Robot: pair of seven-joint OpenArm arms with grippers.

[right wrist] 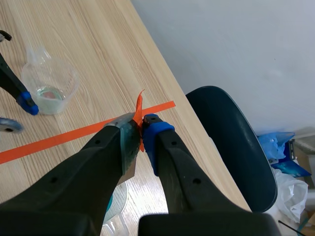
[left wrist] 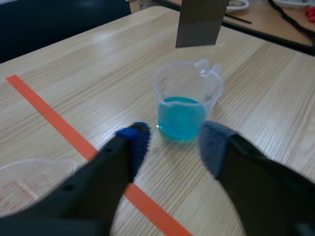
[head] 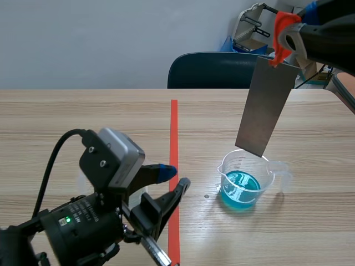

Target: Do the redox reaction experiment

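A grey metal plate (head: 265,105) hangs upright from an orange-red tab (head: 284,25), and my right gripper (head: 285,34) is shut on that tab, raised at the far right. The plate's lower edge is just above the rim of a clear beaker (head: 241,185) holding blue liquid. In the right wrist view the fingers pinch the tab (right wrist: 140,118), and the plate is partly hidden under them. My left gripper (head: 175,178) stands open low beside the tape line. In the left wrist view the beaker (left wrist: 184,105) is just ahead of the open left gripper (left wrist: 172,142), with the plate (left wrist: 199,22) above it.
A second clear measuring cup (left wrist: 29,182) stands beside my left gripper; in the right wrist view this cup (right wrist: 49,86) holds a little clear liquid. A dark blue chair (head: 216,69) is at the table's far edge. Clutter lies beyond the far right corner.
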